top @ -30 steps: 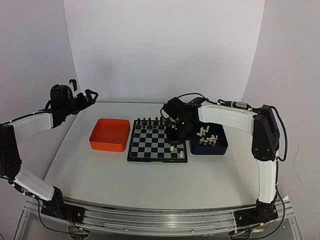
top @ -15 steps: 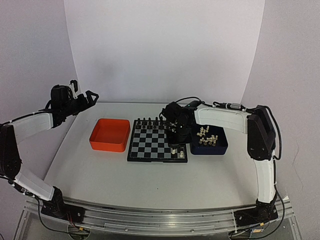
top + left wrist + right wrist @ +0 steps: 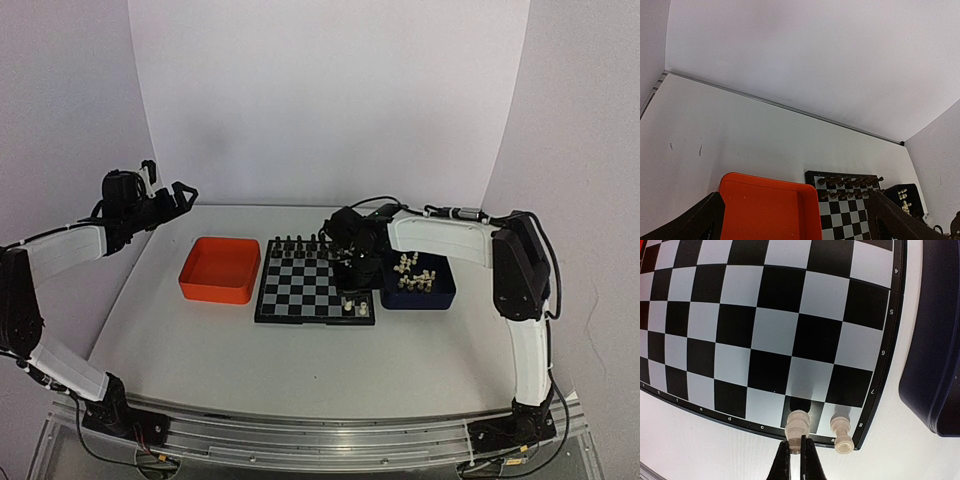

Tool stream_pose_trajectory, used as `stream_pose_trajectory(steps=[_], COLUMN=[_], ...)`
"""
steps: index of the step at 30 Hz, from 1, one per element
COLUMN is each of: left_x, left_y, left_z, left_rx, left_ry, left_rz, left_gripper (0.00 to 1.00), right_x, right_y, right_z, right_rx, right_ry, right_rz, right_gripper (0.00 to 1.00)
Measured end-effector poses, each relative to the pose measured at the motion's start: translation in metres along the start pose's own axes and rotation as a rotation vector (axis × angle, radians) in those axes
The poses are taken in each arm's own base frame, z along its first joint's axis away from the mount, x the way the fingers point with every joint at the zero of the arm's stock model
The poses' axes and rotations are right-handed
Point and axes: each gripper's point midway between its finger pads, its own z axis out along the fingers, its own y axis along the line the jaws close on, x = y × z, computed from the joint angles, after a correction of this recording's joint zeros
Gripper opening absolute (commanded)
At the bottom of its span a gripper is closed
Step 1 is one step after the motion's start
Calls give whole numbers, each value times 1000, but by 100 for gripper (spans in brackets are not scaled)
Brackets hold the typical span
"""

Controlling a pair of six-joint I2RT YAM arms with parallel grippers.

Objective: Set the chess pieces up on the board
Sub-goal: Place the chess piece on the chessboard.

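Bright, even, diffuse light; soft shadows; fisheye curvature at the edge of the board (image 3: 775,330).

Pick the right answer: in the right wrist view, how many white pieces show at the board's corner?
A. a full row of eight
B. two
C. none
B: one white piece stands on the corner square of the board, and a second white piece sits beside it, at the tips of the right tool.

White table (image 3: 300,370), three things in row: orange tray (image 3: 212,291) left, board (image 3: 300,290) middle, dark blue tray (image 3: 415,300) right. Each just beside next, narrow gaps between.
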Motion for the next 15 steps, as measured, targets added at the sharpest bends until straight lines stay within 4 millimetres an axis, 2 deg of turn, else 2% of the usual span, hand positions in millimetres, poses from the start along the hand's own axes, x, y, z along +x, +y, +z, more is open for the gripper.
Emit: stream_pose_trajectory(steps=[15], left_x=[0], left_y=[0], left_z=[0], left_rx=[0], left_ry=[0], left_rz=[-5], left_gripper=[100], right_x=[9], right_y=[-4], right_z=[8], right_rx=[18], right_ry=[26], right_rz=[4], right_gripper=[0])
